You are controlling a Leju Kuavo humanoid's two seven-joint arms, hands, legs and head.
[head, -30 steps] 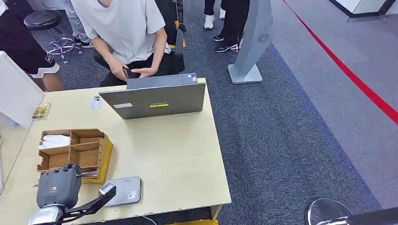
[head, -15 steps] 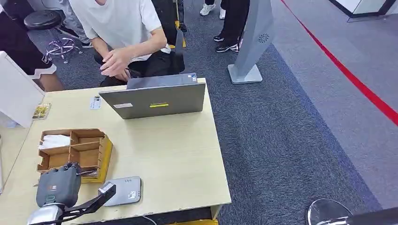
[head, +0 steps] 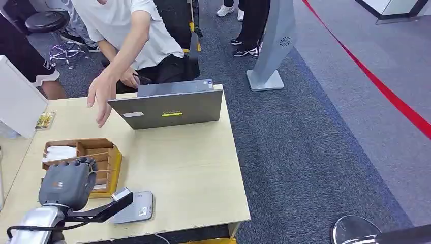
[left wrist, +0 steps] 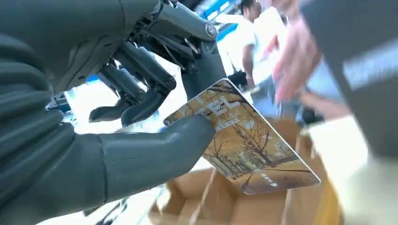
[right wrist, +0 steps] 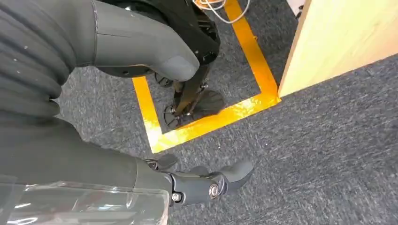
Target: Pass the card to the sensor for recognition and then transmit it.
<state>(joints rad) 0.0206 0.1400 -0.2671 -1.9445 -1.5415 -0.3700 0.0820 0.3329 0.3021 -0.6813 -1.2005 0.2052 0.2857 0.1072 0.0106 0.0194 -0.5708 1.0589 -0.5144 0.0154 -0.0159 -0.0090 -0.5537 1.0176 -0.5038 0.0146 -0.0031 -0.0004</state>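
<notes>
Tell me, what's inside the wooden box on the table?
The wooden box has compartments. White paper lies in a back one. The left robot hand, pinching a card, covers the front ones.

Office or demo hall: grey carpet (head: 305, 152) with red barrier belt (head: 376, 81), desk (head: 188, 173) with laptop (head: 167, 107), kiosk stand (head: 274, 46), people standing nearby.

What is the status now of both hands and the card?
Left hand pinches card over wooden box. Right hand hangs open. Person's hand reaches across table.
</notes>
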